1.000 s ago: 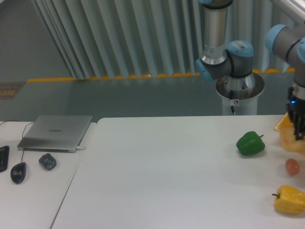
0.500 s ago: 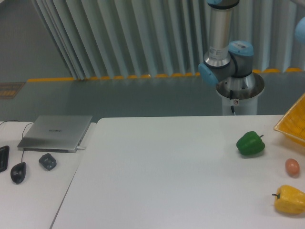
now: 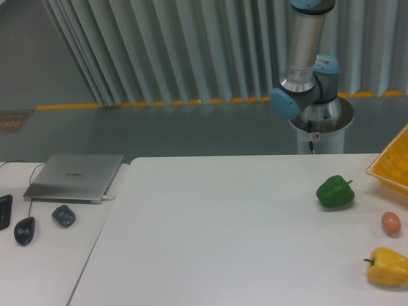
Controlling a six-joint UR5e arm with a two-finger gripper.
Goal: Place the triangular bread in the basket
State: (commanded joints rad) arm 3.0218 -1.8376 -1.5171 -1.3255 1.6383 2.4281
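The yellow-orange lattice basket (image 3: 392, 166) shows only as a corner at the right edge of the table. The triangular bread is out of view. Only the arm's base and lower links (image 3: 305, 76) show, behind the table at the upper right; the gripper itself is out of the frame.
A green pepper (image 3: 335, 191) lies left of the basket. A small brownish egg (image 3: 391, 222) and a yellow bell pepper (image 3: 387, 266) lie at the table's right edge. On the left side table are a laptop (image 3: 75, 176), a mouse (image 3: 24, 230) and a small dark object (image 3: 63, 215).
The gripper, which hung over the basket a second ago, has left the frame. The arm's lower links have swung slightly to the right. The items on the table have not moved.
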